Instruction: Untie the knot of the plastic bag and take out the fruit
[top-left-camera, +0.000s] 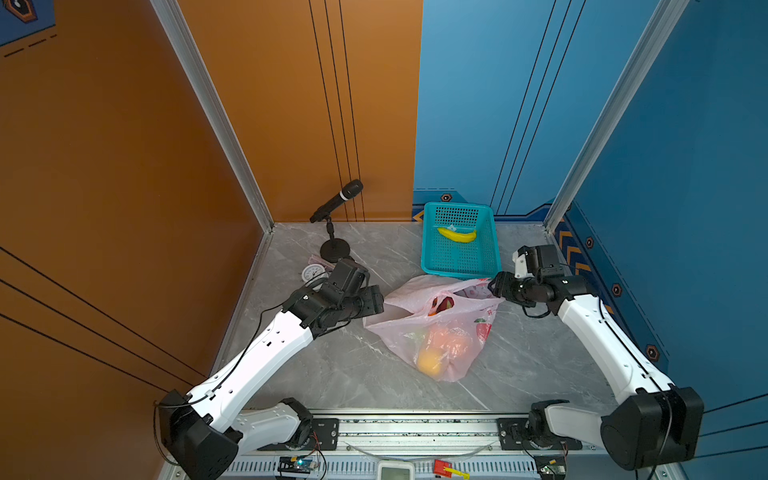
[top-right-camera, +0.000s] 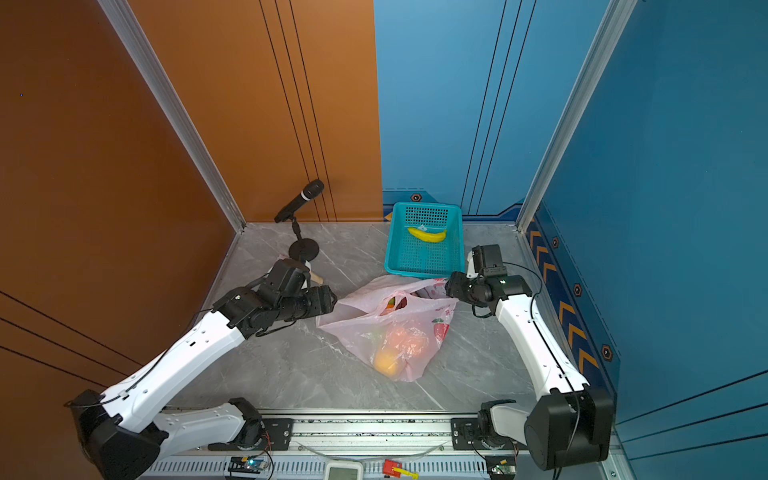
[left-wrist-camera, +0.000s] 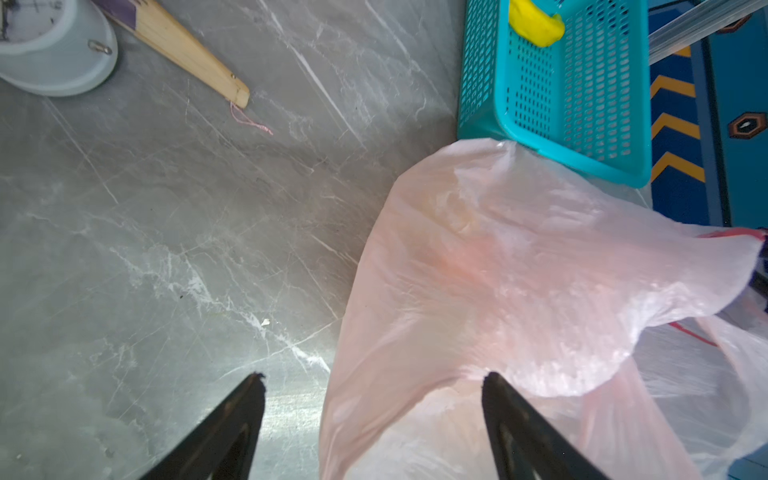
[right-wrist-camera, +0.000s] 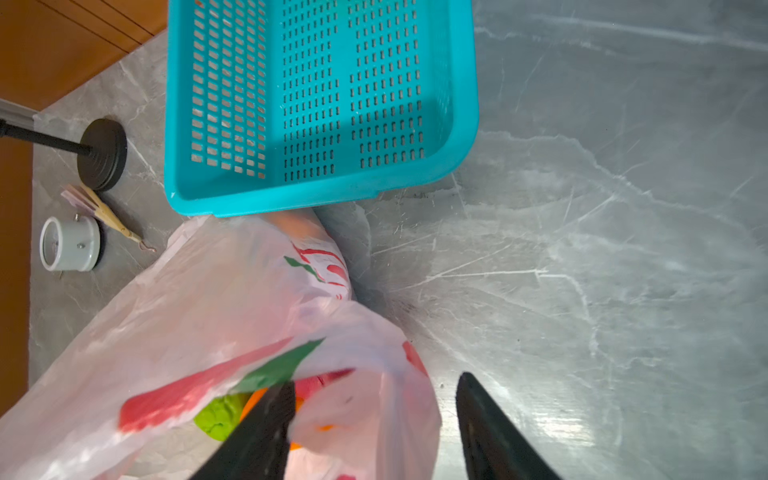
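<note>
The table (top-left-camera: 332, 374) is a smooth grey slab with pale marble veins; mid-table lies the bag (top-left-camera: 440, 324), thin crinkled translucent pink film with red and green prints, slumped on its side, closed bottom nearest and mouth gaping toward the far side; through the film at the near end shows the fruit (top-left-camera: 446, 345), rounded orange and yellow lumps, with red and green pieces in the mouth; the left gripper (left-wrist-camera: 374, 376) is at the bag's left edge, its tapered black fingers (left-wrist-camera: 232, 428) spread wide and released, a loose fold of film lying between them; the right gripper (right-wrist-camera: 376, 380) is at the mouth's right corner, likewise spread and clamping nothing, one finger against the film beside a bumpy green fruit, the other over bare table; just behind, touching the bag, stands the basket (top-left-camera: 428, 253), rigid teal perforated plastic, rectangular, holding a curved yellow banana (top-left-camera: 457, 235); far left, a black microphone (top-left-camera: 336, 201) on a round base.
</note>
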